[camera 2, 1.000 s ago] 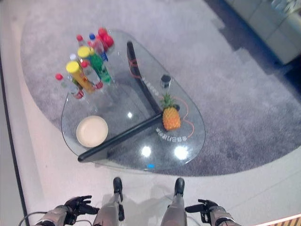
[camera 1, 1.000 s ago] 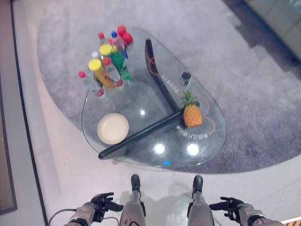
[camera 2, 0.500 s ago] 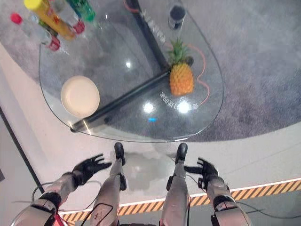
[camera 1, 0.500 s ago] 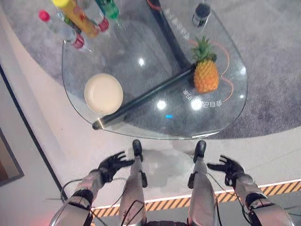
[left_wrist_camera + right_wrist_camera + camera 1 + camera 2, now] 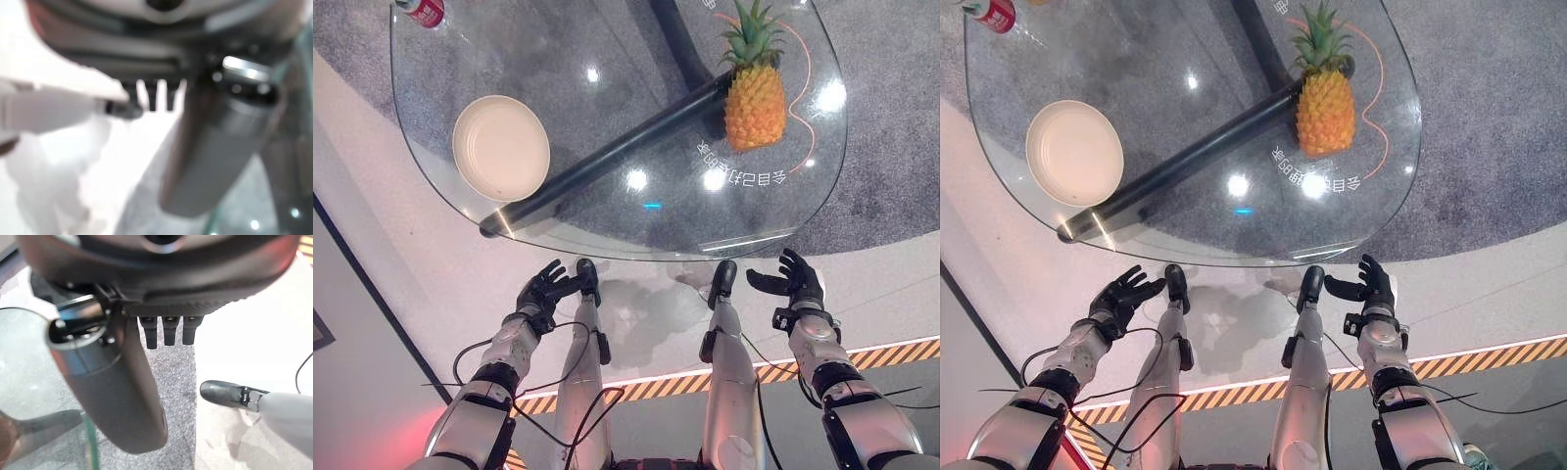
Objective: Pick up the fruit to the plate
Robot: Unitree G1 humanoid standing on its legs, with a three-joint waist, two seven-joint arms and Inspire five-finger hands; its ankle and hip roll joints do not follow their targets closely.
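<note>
Glass table [image 5: 607, 127] untouched; each robot hand, left [image 5: 544, 291], right [image 5: 789, 282], spread, holding nothing.

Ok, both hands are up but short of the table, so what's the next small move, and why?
Probably reach the right hand forward and up over the glass table's near edge toward the pineapple. The fruit lies on the table's right side, nearer that hand. Both hands are open and hold nothing, the left hand low by the near edge, and the plate sits empty at the left.

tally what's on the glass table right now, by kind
pineapple: 1
plate: 1
bottle, just its red-labelled bottom end at the view's edge: 1
Total: 3
</note>
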